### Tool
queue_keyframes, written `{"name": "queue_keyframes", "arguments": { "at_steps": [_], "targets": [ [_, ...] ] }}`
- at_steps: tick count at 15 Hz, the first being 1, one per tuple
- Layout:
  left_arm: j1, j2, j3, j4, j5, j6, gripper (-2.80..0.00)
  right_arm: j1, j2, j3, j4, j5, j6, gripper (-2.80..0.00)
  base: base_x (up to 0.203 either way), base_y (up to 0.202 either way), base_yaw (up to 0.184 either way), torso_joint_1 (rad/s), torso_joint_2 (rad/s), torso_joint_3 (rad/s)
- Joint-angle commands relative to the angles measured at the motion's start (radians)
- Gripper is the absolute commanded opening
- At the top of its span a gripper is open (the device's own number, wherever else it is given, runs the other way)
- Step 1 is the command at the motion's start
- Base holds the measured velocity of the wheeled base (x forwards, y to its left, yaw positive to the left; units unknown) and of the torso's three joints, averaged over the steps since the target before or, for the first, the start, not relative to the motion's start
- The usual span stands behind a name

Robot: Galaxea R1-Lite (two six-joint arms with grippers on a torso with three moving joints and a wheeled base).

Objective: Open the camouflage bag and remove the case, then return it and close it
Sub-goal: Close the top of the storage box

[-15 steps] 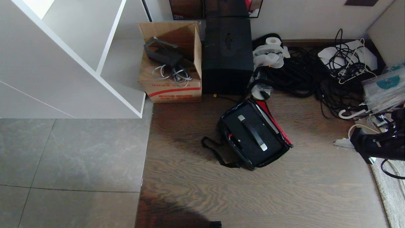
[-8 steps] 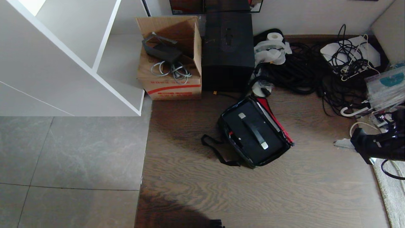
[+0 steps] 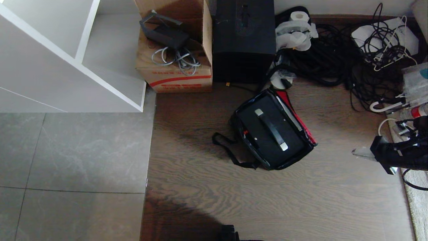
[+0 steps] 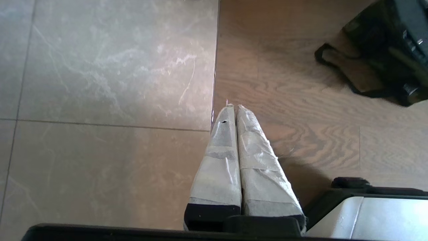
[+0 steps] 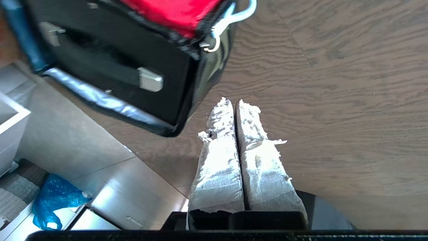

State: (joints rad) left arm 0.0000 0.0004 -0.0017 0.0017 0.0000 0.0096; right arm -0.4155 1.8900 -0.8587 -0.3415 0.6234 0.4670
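Note:
The camouflage bag (image 3: 269, 167) lies open on the wood floor, its red-lined lid (image 3: 302, 125) folded back and its black strap (image 3: 230, 156) trailing to the left. Inside it lies the black case (image 3: 260, 140), with its strap handle (image 3: 271, 129) on silver brackets facing up. My right gripper (image 3: 358, 153) hovers to the right of the bag, shut and empty. In the right wrist view the gripper (image 5: 234, 102) is just off a corner of the bag (image 5: 209, 72), and the case (image 5: 127, 47) shows inside. My left gripper (image 4: 235, 107) is shut over the floor, apart from the bag (image 4: 378, 36).
Behind the bag stand a brown carton (image 3: 177, 75) with cables and a taller black box (image 3: 244, 40). Black cables (image 3: 334, 57) pile at the back right. A white shelf unit (image 3: 67, 67) fills the left, grey tiles (image 3: 73, 157) lie before it, and a rug (image 3: 418, 204) lies at the right edge.
The whole picture has slid upward, so the camera has tipped further down. The bag, the case and both grippers have kept their places.

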Motion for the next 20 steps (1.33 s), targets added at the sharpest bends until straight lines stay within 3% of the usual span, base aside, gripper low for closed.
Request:
{"name": "queue_keyframes", "arguments": {
  "at_steps": [1, 4, 12, 16, 20],
  "targets": [
    [0.0, 0.0, 0.0, 0.0, 0.0, 0.0, -2.8, 0.0, 0.0, 0.001, -0.002, 0.009, 0.002, -2.8, 0.0, 0.0, 0.0, 0.002, 0.0, -0.189],
    [0.0, 0.0, 0.0, 0.0, 0.0, -0.005, -2.8, 0.0, -0.005, 0.001, 0.005, 0.009, 0.022, -2.8, 0.0, 0.0, 0.0, 0.002, 0.0, -0.156],
    [0.0, 0.0, 0.0, 0.0, 0.0, -0.005, -2.8, -0.022, 0.026, -0.038, -0.046, 0.007, 0.307, -2.8, 0.0, 0.0, 0.0, 0.0, 0.0, -0.011],
    [0.0, 0.0, 0.0, 0.0, 0.0, -0.005, -2.8, -0.018, 0.062, -0.068, -0.071, 0.004, 0.384, -2.8, 0.0, 0.0, 0.0, 0.0, 0.0, 0.0],
    [0.0, 0.0, 0.0, 0.0, 0.0, -0.005, -2.8, 0.042, 0.128, -0.148, -0.059, -0.076, 0.437, -2.8, 0.0, 0.0, 0.0, 0.0, 0.0, 0.0]
  ]
}}
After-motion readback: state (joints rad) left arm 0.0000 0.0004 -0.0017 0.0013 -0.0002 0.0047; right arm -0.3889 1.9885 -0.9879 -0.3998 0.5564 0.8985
